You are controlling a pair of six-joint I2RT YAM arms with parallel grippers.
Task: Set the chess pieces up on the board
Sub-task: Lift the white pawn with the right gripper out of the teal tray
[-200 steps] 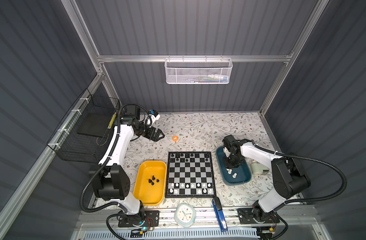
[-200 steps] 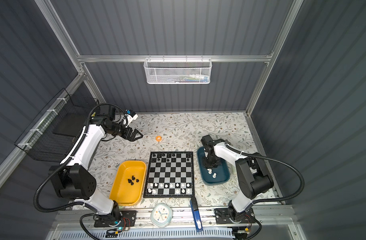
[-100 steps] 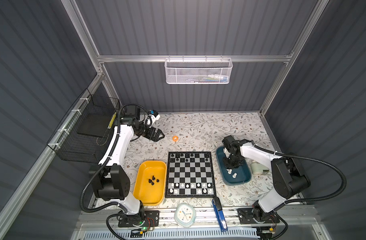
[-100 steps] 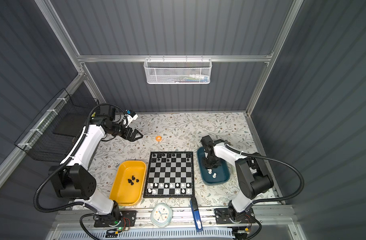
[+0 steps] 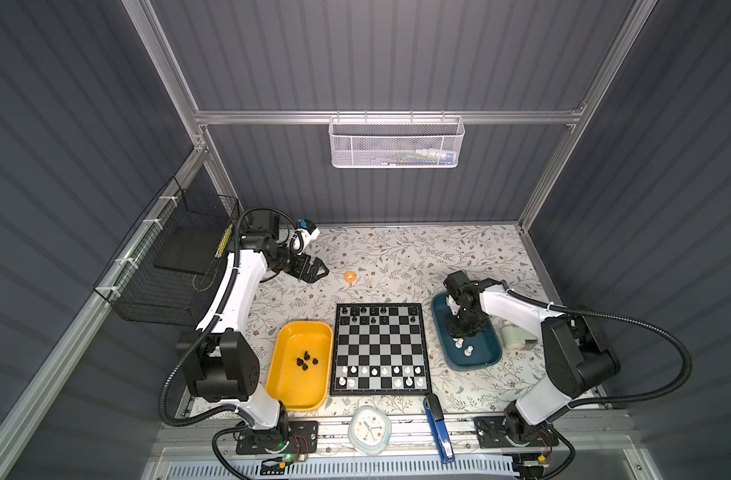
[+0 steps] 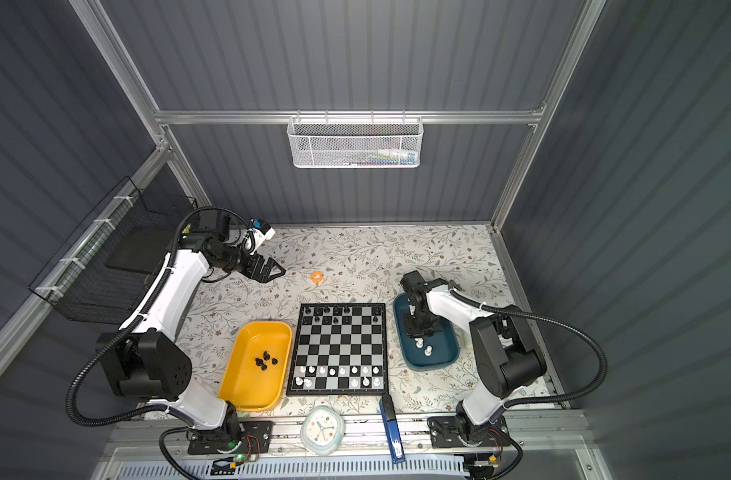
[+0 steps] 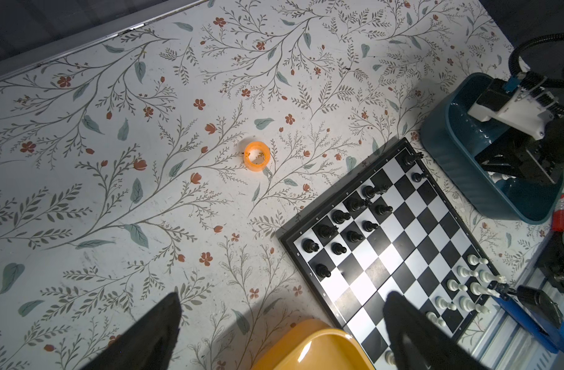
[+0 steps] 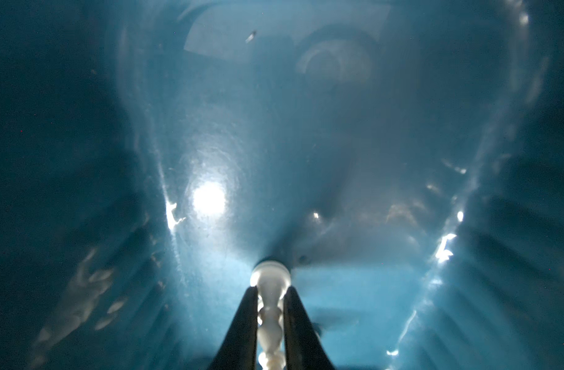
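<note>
The board point(image 5: 380, 345) lies mid-table, with black chess pieces point(image 5: 363, 311) on its far rows and white chess pieces point(image 5: 384, 370) on its near rows. Several black pieces point(image 5: 307, 360) lie in the yellow tray point(image 5: 285, 386). My right gripper point(image 8: 270, 290) reaches down into the teal tray point(image 5: 486, 361) and is shut on a white piece point(image 8: 269, 320) lying on the tray floor. Two loose white pieces point(image 5: 464, 347) rest just nearer in that tray. My left gripper point(image 5: 320, 270) hangs open and empty above the table's far left, its fingers point(image 7: 165, 320) spread wide.
An orange ring point(image 5: 349, 276) lies on the floral table beyond the board. A clock point(image 5: 369, 428) and a blue stapler point(image 5: 437, 428) sit at the front edge. A small white object point(image 5: 513, 336) stands right of the teal tray. A black mesh basket point(image 5: 168, 266) hangs left.
My right gripper's jaws have closed in tighter on the white piece inside the teal tray. The left arm has not moved.
</note>
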